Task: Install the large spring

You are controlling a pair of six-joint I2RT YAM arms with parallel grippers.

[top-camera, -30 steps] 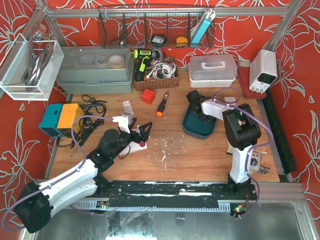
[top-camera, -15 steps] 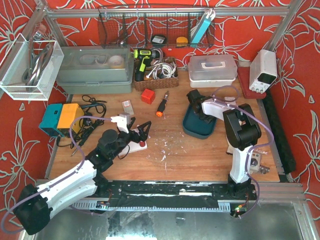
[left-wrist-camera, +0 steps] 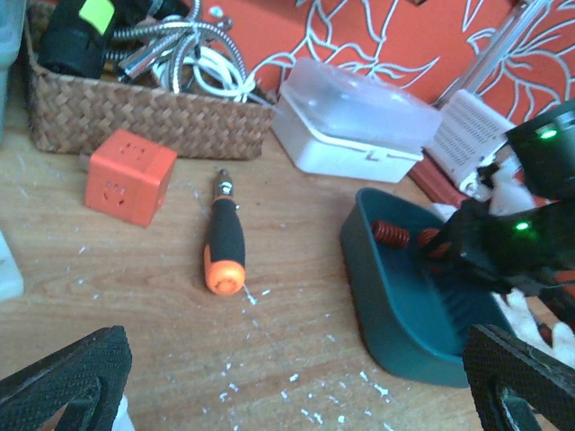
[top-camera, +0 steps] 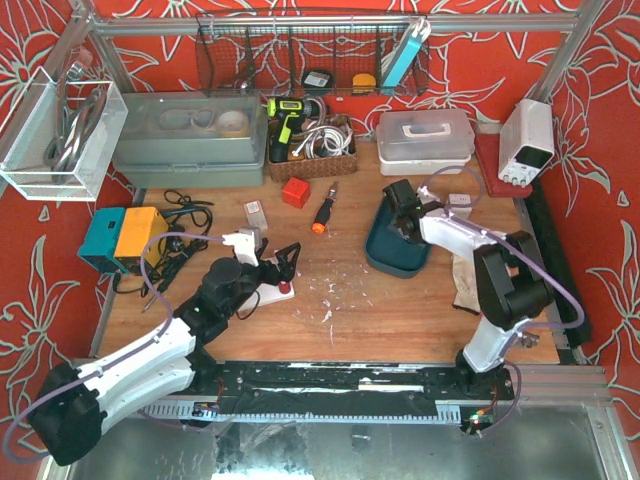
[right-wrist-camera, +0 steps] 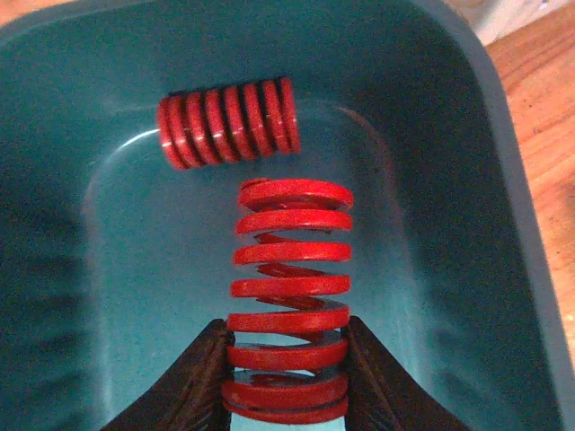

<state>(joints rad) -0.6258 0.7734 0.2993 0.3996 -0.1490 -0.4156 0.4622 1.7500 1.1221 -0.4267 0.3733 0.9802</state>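
Gripping the large spring (right-wrist-camera: 287, 269) inside the teal bin (right-wrist-camera: 508, 153)

My right gripper (right-wrist-camera: 287, 382) is closed on the spring's near coils, one finger pressed to each side, and the rest of the spring reaches out ahead over the bin's floor. A shorter red spring (right-wrist-camera: 229, 121) lies crosswise just past its far end. The bin sits on the wooden table (top-camera: 380, 310), right of centre. My left gripper (top-camera: 292, 262) hovers over the table's left half, jaws spread wide with nothing between them; a screwdriver (left-wrist-camera: 223, 238) and a red cube (left-wrist-camera: 130, 175) lie beyond it
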